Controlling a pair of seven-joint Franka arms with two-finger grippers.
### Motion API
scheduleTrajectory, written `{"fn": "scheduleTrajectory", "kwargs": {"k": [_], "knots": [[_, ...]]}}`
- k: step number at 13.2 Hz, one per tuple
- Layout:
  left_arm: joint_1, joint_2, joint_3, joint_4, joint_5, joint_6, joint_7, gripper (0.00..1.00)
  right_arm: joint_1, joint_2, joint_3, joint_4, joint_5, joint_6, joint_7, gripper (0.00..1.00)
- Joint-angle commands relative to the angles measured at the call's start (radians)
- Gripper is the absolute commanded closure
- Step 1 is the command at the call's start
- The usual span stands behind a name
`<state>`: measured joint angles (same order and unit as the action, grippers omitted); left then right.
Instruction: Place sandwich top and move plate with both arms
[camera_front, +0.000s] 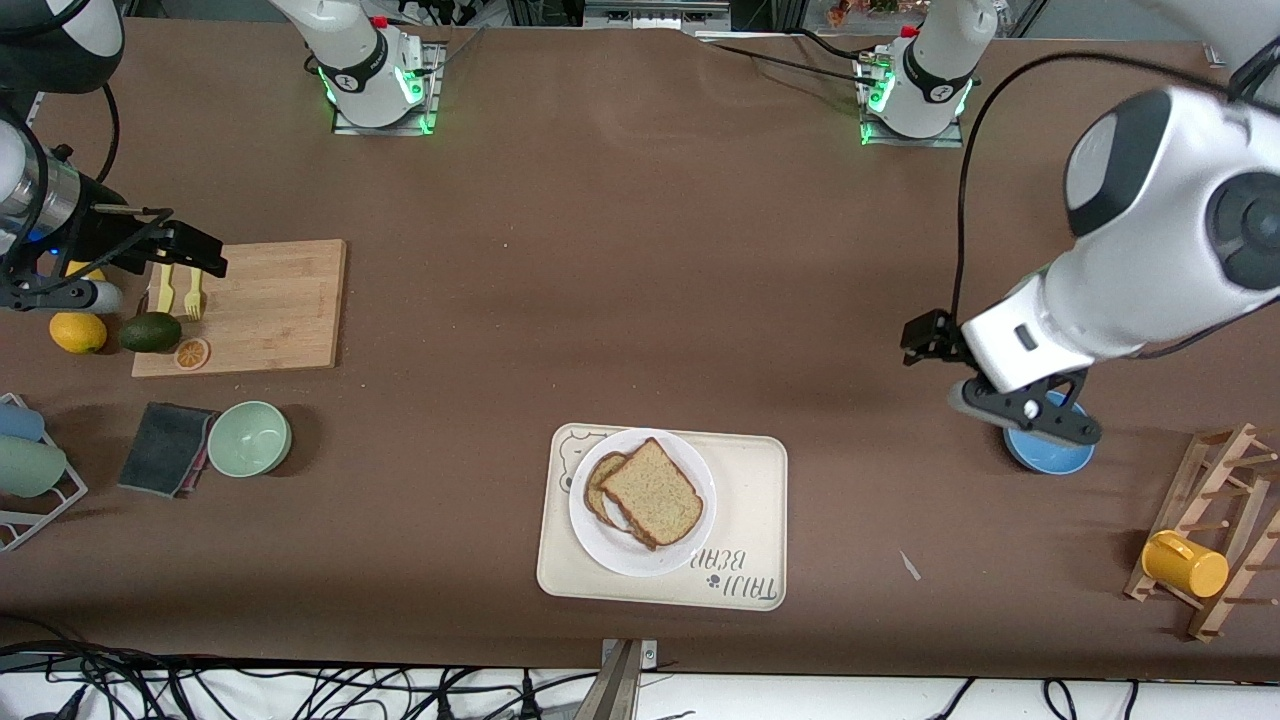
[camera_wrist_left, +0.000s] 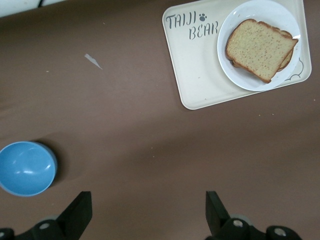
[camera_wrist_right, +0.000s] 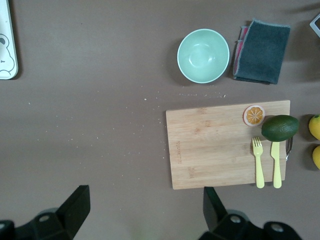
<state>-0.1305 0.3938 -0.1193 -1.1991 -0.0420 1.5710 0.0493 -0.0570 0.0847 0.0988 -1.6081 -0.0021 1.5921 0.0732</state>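
On the cream tray (camera_front: 745, 500), nearer the front camera than anything else mid-table, sits the white plate (camera_front: 610, 555), and the sandwich top (camera_front: 652, 491) lies on it, covering another slice whose edge peeks out at about nine o'clock. The plate fills the tray's end toward the right arm; the bear lettering takes the other end. Up at roughly three o'clock from the plate, the left gripper (camera_front: 1020, 415) hangs over a blue bowl (camera_front: 1050, 455), fingers spread wide and holding nothing. Off at ten o'clock, the right gripper (camera_front: 185, 250) hovers over the wooden cutting board (camera_front: 270, 305), equally wide and empty, above a yellow fork (camera_wrist_right: 258, 162) and knife (camera_wrist_right: 276, 164). A green bowl (camera_front: 249, 438) rests near the board.
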Motion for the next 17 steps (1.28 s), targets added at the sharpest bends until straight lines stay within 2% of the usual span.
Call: {"fn": "scheduleTrajectory", "kwargs": {"k": [1, 3, 6, 7, 17], "knots": [[0.018, -0.201, 0.033, -0.202, 0.036, 0.003, -0.003, 0.00, -0.003, -0.007, 0.002, 0.004, -0.009, -0.009, -0.007, 0.00], [0.022, -0.301, 0.087, -0.325, 0.036, 0.021, 0.000, 0.00, -0.003, -0.007, 0.002, 0.004, -0.009, -0.009, -0.007, 0.00], [0.084, -0.423, 0.095, -0.506, 0.044, 0.119, 0.010, 0.00, -0.003, -0.007, 0.002, 0.004, -0.009, -0.011, 0.008, 0.00], [0.084, -0.446, 0.095, -0.532, 0.044, 0.113, 0.009, 0.00, -0.003, -0.007, 0.002, 0.004, -0.009, -0.009, 0.010, 0.00], [0.083, -0.438, 0.084, -0.470, 0.036, 0.032, -0.005, 0.00, -0.003, -0.007, 0.004, 0.004, -0.009, -0.011, 0.010, 0.00]]}}
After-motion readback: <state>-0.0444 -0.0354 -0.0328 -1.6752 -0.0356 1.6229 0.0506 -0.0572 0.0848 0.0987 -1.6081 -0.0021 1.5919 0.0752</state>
